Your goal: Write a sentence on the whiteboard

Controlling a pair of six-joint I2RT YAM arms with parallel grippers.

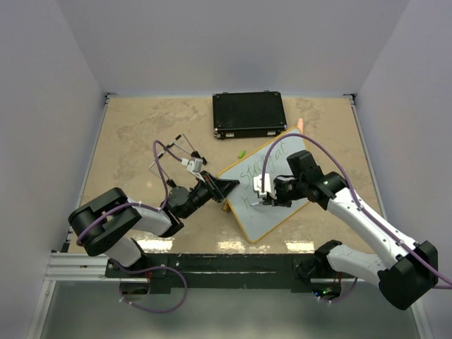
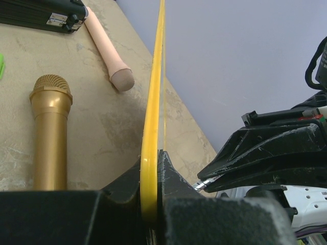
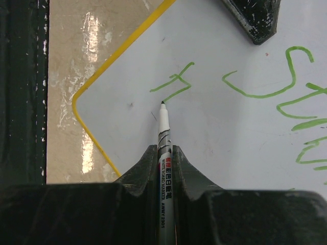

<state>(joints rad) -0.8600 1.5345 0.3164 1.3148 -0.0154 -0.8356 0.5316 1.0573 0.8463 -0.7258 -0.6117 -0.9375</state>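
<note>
The whiteboard [image 1: 272, 215] is held turned like a diamond above the table, white with a yellow rim [image 2: 152, 122]. My left gripper [image 1: 224, 188] [image 2: 150, 171] is shut on its left rim. My right gripper [image 1: 260, 191] [image 3: 164, 153] is shut on a whiteboard marker [image 3: 164, 138] and hovers over the board's lower left part. The marker's tip rests at the lower end of a small green stroke [image 3: 174, 84]. The sentence [image 1: 263, 168] [image 3: 288, 89] shows as green handwriting, a longer word above and the fresh strokes below. The left fingertip [image 3: 253, 18] pokes in at the top of the right wrist view.
A black case [image 1: 248, 114] [image 2: 41, 13] sits behind the board. A small green cap [image 1: 241, 153] lies between the case and the board. A gold microphone [image 2: 50, 132] and a pink one [image 2: 108, 48] lie beyond the board's rim. Thin wire pieces [image 1: 176, 150] rest left of centre.
</note>
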